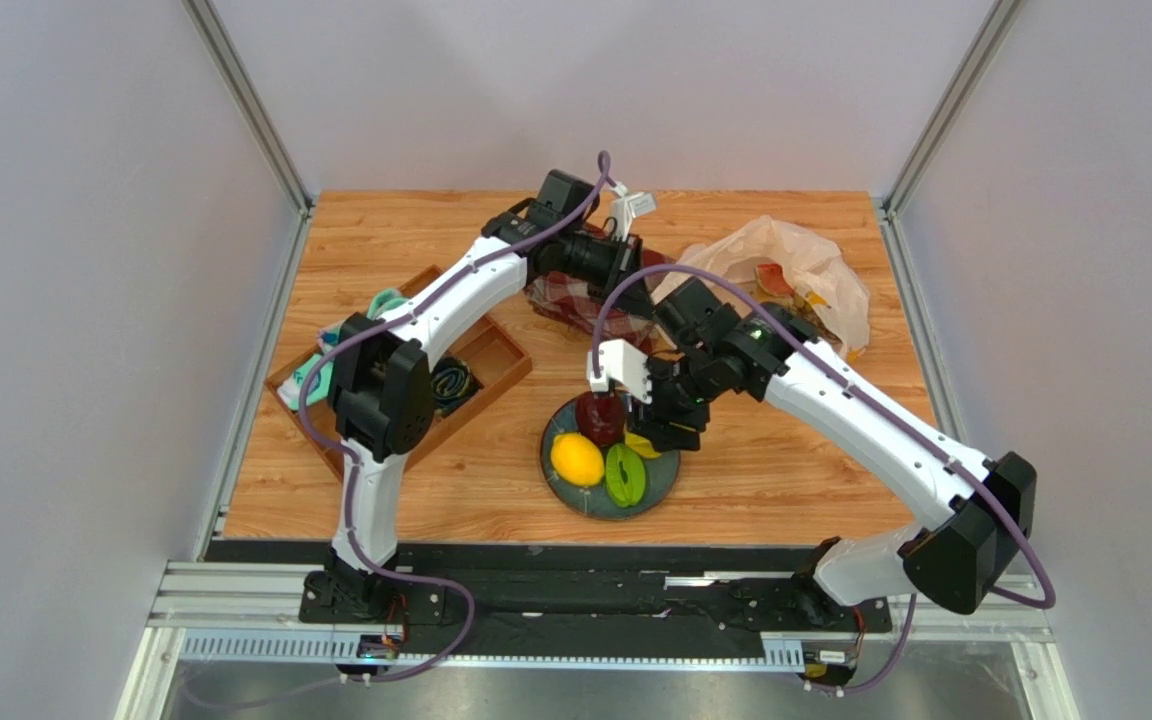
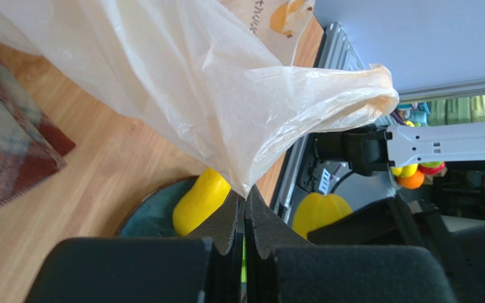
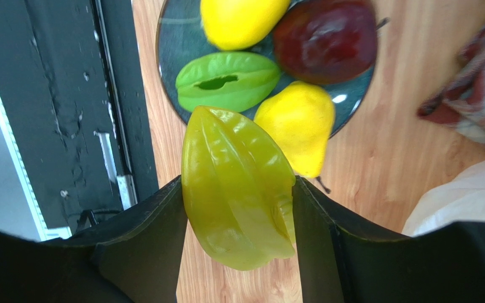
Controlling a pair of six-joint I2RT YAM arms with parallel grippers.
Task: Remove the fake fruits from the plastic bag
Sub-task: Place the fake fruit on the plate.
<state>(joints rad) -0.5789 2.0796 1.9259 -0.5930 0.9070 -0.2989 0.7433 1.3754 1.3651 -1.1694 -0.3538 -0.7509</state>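
Observation:
The translucent beige plastic bag [image 1: 785, 270] lies at the back right; something orange-red [image 1: 773, 279] shows through it. My left gripper [image 1: 651, 275] is shut on the bag's edge and holds it lifted; in the left wrist view the bag [image 2: 226, 82] hangs from the closed fingertips [image 2: 245, 197]. My right gripper [image 1: 651, 431] is shut on a yellow-green star fruit [image 3: 235, 186], held between the fingers above the right side of the dark plate [image 3: 166, 57]. On the plate lie a lemon [image 3: 242, 22], a dark red fruit [image 3: 325, 39], a green star fruit [image 3: 229, 81] and a yellow pear [image 3: 297, 126].
A red plaid cloth [image 2: 11, 145] lies behind the plate, under the left arm. A wooden tray [image 1: 495, 360] with coiled black and teal items stands at the left. The table's front edge and black rail [image 3: 68, 95] are close to the plate.

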